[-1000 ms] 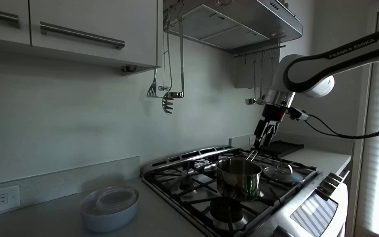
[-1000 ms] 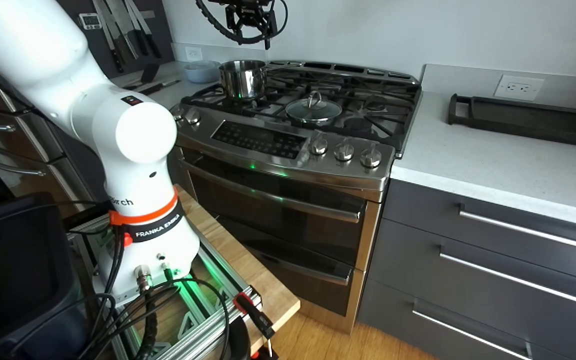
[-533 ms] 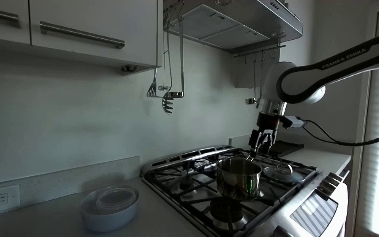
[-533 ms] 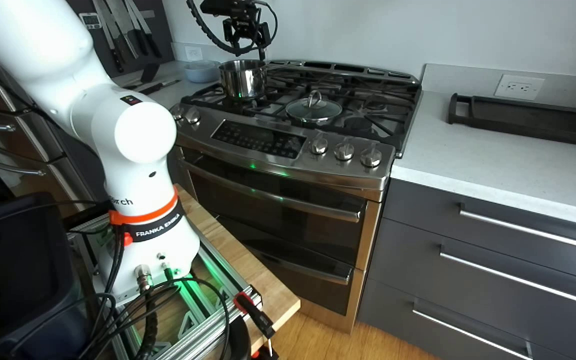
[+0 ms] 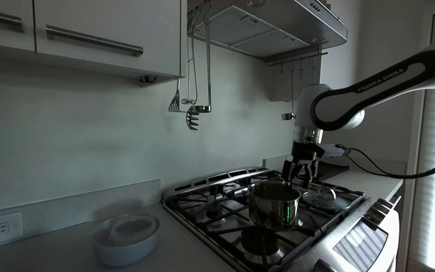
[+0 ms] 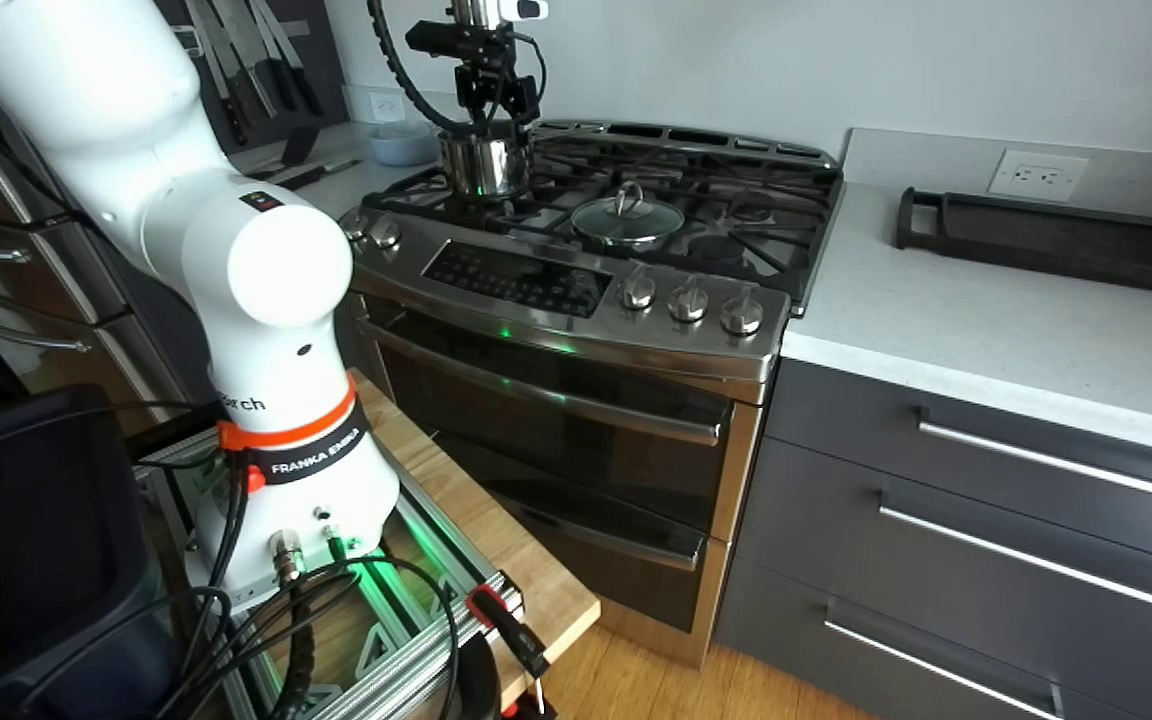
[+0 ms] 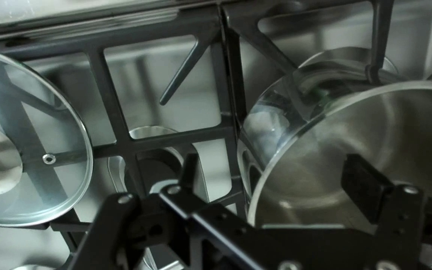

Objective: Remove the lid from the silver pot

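The lid (image 6: 628,222) is clear above; the pot (image 6: 484,168) obstructs alongside.

A gas stove (image 6: 576,350), range hood (image 5: 268,28) and hanging utensils (image 5: 201,109) mark a kitchen.

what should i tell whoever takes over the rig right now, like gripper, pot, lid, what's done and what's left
Gripper: open, holding nothing; one finger is over or inside the silver pot, depth unclear, the other outside it.
Pot: upright on the stove grates, uncovered.
Lid: glass, lying on the grates beside the pot, apart from it, handle up.
Done: lid is off.
Left: nothing obvious with the lid; probably just raise the gripper clear of the pot before any sideways move.
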